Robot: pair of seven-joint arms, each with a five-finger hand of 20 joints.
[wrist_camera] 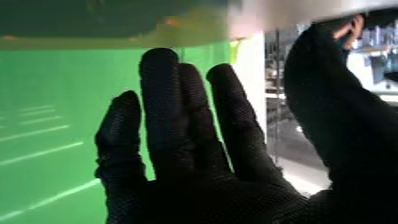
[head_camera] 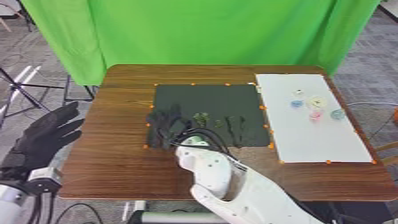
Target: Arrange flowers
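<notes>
Right hand [wrist_camera: 200,200]: open, fingers straight, thumb spread well apart, nothing gripped; in the head view we see it over the near left part of the dark mat [head_camera: 191,94].
Left hand [head_camera: 44,135]: open and relaxed, beyond the left edge of the tabletop [head_camera: 111,172].
Leafy sprig [head_camera: 201,118]: on the mat, just beside the right hand. We expect it to be light and springy; we would pinch the bare stem and spare the leaves.
Dark stems [head_camera: 232,127]: on the mat, to the right of the sprig. Probably thin, fairly stiff and apt to roll between gloved fingers; we favour a mid-stem pinch.
White sheet [head_camera: 298,142]: carries the blooms, well apart from the right hand.
Cream bloom [head_camera: 317,102]: likely soft and easily crushed; we would take it low, under the petals.
Blue bloom [head_camera: 297,104], pink bloom [head_camera: 315,116], teal bloom [head_camera: 338,114]: we judge them feather-light, so a brushing glove could shift them. We cannot tell whether stems are attached.
</notes>
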